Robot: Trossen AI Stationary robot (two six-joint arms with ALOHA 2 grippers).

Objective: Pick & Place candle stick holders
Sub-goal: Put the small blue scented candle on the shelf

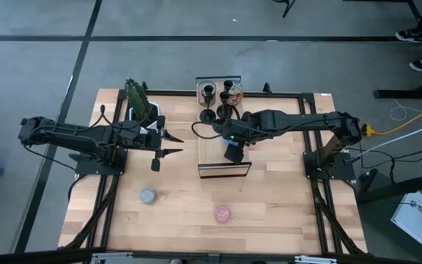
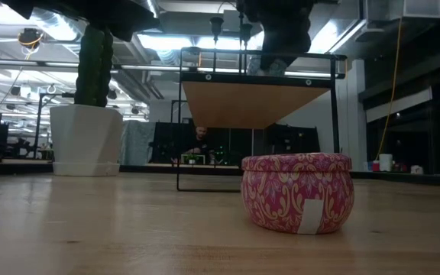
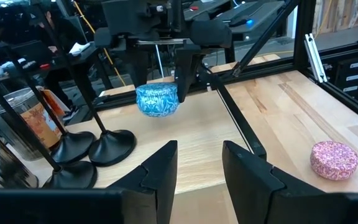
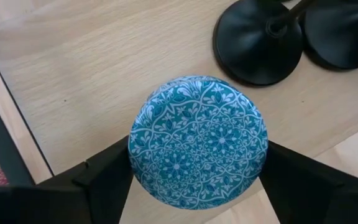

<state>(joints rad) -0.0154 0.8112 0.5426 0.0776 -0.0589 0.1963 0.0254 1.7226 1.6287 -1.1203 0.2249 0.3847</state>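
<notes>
Black candle stick holders stand by their round bases (image 4: 260, 43) on the raised wooden shelf (image 1: 215, 150) in the middle of the table. In the left wrist view their bases (image 3: 110, 146) and thin stems show. My right gripper (image 1: 233, 150) points steeply down over the shelf, with a blue patterned tin (image 4: 197, 143) between its fingers, close beside the holders. My left gripper (image 3: 201, 149) hovers left of the shelf, open, with nothing between its fingers. My right gripper has the blue tin's round side wall (image 4: 132, 155) between its two fingers (image 4: 104, 180), one on each opposite side, coming from above. The tin (image 3: 157, 99) stays level, lid up, low over the shelf. I cannot tell whether its bottom rests on the wood.
Shiny tins (image 1: 207, 89) stand at the shelf's far end. A pink patterned tin (image 2: 296, 191) and a grey one (image 1: 147, 196) sit on the table toward its near edge. A potted cactus (image 1: 141, 106) stands at the far left. The shelf's black frame (image 3: 241, 124) runs along its edge.
</notes>
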